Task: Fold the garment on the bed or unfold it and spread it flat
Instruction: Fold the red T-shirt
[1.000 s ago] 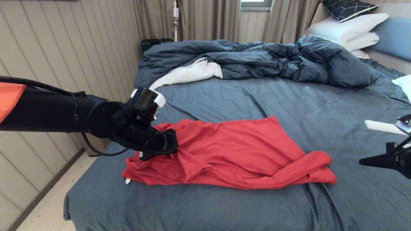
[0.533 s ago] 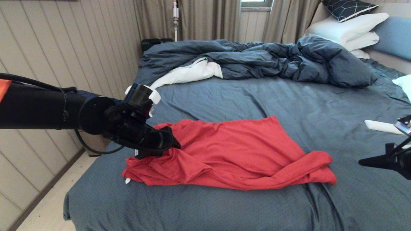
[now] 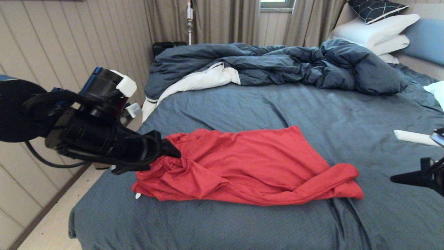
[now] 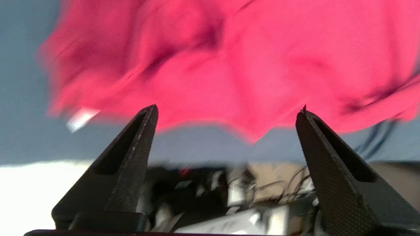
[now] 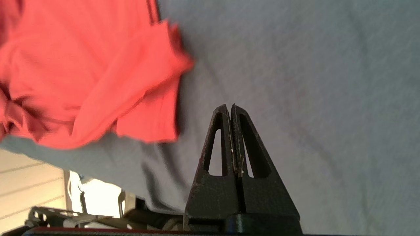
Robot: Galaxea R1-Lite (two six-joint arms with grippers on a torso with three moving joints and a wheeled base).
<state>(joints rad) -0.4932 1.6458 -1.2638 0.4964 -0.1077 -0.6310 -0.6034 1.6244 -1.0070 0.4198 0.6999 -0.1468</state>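
rising and moving away, left gripper [image 3: 166, 152] fingers spread beside garment [image 3: 249, 166]; right gripper [image 3: 399, 178] closed

Soft, even daylight; the left wrist view smears the red T-shirt [image 4: 229, 59] with motion blur, floor patch overexposed.

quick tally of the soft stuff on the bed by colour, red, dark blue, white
red: 1, the garment
dark blue: 2, the duvet and the patterned cushion
white: 2, the stacked pillows, counting only the two plainly seen
total: 5, all lying on the bed
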